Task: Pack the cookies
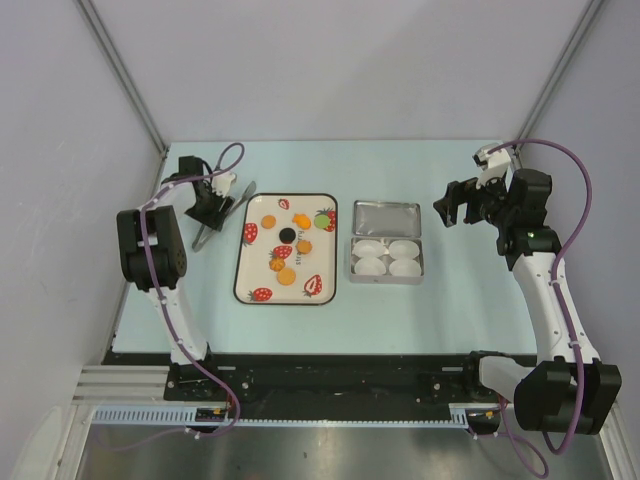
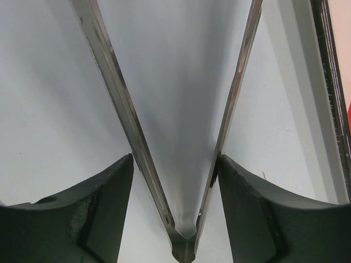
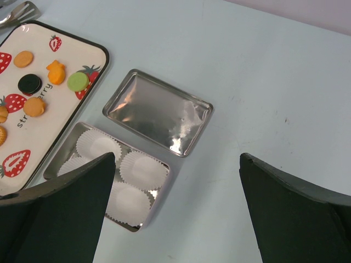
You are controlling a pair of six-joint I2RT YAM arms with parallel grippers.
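Cookies [image 1: 286, 235] are all on the strawberry tray [image 1: 248, 262]. Its lettering reads "str…rry" w/ a cookie over the middle. Left gripper [image 2: 175, 159] is opening around the tongs [image 2: 119, 104] near the hinge, just left of the tray. Right gripper [image 3: 176, 161] has its jaws spread wide, off to the right of the tin [image 1: 386, 281].

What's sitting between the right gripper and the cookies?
Top external view: between right gripper and cookies lie the open tin holding four paper cups, its lid beside it, and bare table.
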